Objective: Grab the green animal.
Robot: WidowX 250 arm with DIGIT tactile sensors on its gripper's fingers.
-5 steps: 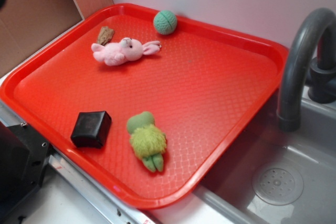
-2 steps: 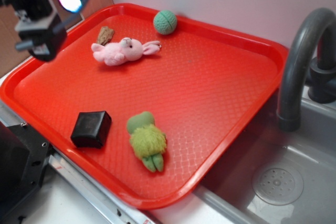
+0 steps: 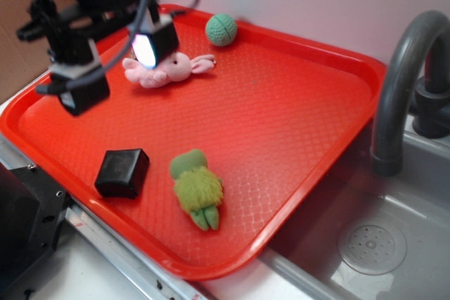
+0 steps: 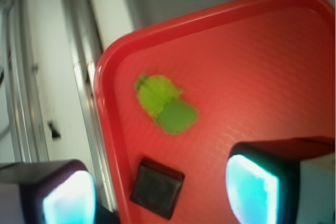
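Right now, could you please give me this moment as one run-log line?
phase: approach | gripper: open, empty, above tray's left side | green animal: untouched, lying near front edge beside black box

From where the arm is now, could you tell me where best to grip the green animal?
Probably across the fuzzy body of the green animal, coming straight down. It lies flat on the red tray, head toward the back of the tray, with open tray on both flanks for the open gripper.

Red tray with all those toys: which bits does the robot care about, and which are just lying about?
Job: green animal; gripper, open, high above the tray.
Lying about: pink bunny; knitted ball; black block; red tray; faucet.
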